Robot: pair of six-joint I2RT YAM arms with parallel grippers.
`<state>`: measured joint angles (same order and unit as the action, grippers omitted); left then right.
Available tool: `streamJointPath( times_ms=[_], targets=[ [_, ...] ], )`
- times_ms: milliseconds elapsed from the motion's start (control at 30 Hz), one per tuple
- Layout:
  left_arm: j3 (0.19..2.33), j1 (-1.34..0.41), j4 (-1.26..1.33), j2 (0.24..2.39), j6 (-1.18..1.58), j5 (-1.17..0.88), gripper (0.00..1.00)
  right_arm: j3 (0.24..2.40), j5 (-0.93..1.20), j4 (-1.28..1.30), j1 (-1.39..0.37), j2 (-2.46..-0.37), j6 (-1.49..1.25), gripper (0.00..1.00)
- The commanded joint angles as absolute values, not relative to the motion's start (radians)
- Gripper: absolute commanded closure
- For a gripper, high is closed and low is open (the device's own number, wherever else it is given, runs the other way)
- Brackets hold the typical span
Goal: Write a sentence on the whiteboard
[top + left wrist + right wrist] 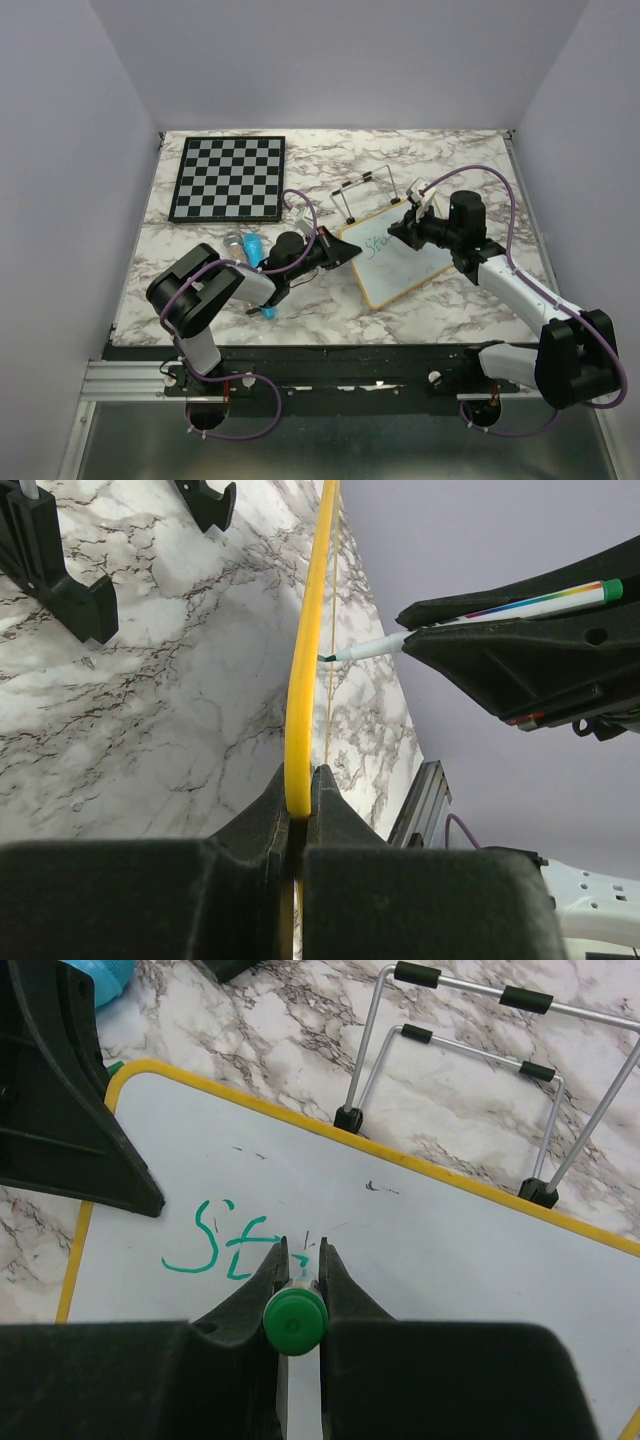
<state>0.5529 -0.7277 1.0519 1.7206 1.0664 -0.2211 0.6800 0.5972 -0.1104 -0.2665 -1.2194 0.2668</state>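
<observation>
**A:** What sits closest to you?

**B:** The black rail [330, 362] along the near edge of the bench [480, 160], with both your arms mounted on it.

**A:** And the whiteboard?

**B:** The whiteboard [410, 262] lies right of the bench's middle, turned at an angle. Its far edge is right at the feet of a wire stand [365, 195].

**A:** What is my left gripper doing?

**B:** Your left gripper [300, 780] is pinched tight on the board's yellowish frame at its left corner. No gap shows between the fingers and the rim.

**A:** The right one?

**B:** Your right gripper [298, 1260] is clamped narrow around a marker [295, 1322] with a green cap end. It points down at the board, and the tip is at the white surface just right of the writing.

**A:** How far along is the sentence?

**B:** The sentence [215, 1245] reads "St" in green near the board's left end, plus a small stroke by the tip.

**A:** Anything else around?

**B:** A chessboard [228, 178] lies at the far left corner, well apart from the whiteboard.
</observation>
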Motion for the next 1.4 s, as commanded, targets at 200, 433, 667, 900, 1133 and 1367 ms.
streamJointPath(
  times_ms=[200, 433, 667, 900, 1133, 1367],
  targets=[
    [0.543, -0.730, 1.043, 1.733, 1.006, -0.238, 1.00, 0.683, 0.617, -0.014, -0.262, -1.210, 0.331, 0.99],
    [0.545, -0.730, 1.043, 1.735, 1.006, -0.238, 1.00, 0.686, 0.571, -0.005, -0.259, -1.190, 0.328, 1.00],
    [0.548, -0.730, 1.040, 1.733, 1.005, -0.242, 1.00, 0.715, 0.572, -0.061, -0.249, -1.183, 0.284, 0.99],
    [0.548, -0.730, 1.042, 1.735, 1.003, -0.245, 1.00, 0.736, 0.578, -0.107, -0.247, -1.215, 0.250, 1.00],
    [0.549, -0.730, 1.049, 1.743, 1.006, -0.249, 1.00, 0.744, 0.565, -0.123, -0.247, -1.250, 0.244, 1.00],
    [0.545, -0.730, 1.052, 1.741, 1.006, -0.249, 1.00, 0.735, 0.555, -0.109, -0.247, -1.258, 0.253, 0.99]
  ],
)
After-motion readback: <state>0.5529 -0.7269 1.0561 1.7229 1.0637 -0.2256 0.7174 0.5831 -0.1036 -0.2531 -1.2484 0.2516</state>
